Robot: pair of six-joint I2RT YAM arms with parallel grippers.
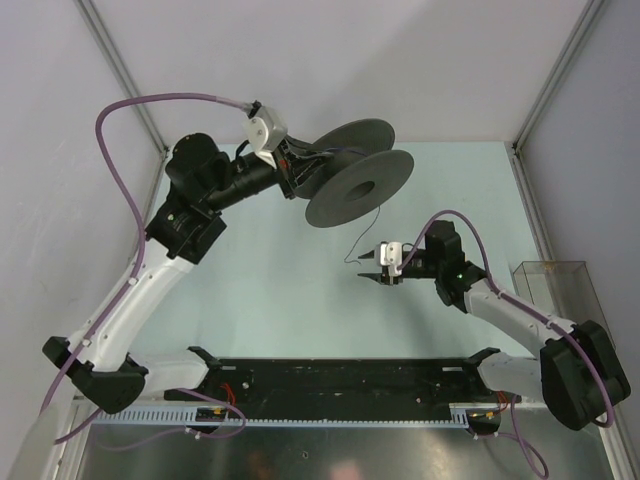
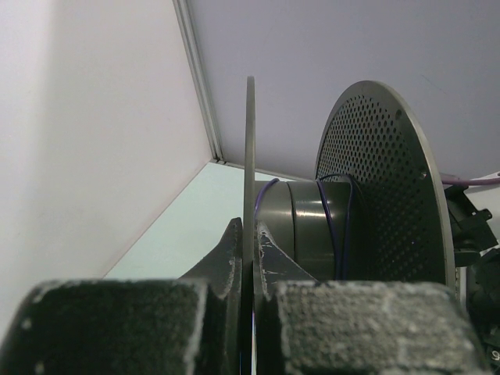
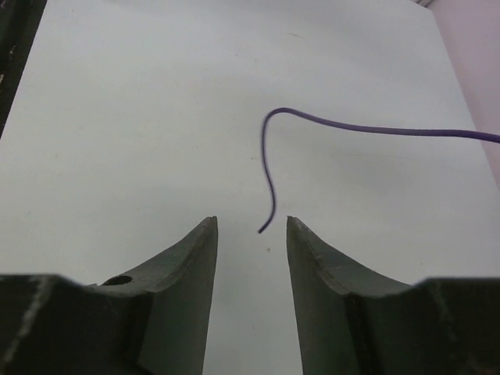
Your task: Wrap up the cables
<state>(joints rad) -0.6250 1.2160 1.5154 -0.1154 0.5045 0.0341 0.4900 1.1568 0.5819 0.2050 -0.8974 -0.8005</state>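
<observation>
My left gripper is shut on one flange of the dark grey spool and holds it up off the table at the back. In the left wrist view the jaws pinch the thin flange edge; a few turns of thin purple cable lie round the hub. The cable's loose end hangs from the spool toward my right gripper. In the right wrist view this gripper is open, and the cable tip hangs just ahead of the gap, between the fingertips, not gripped.
A clear plastic box stands at the table's right edge. A black rail runs along the near edge between the arm bases. White walls with metal posts close in the back and sides.
</observation>
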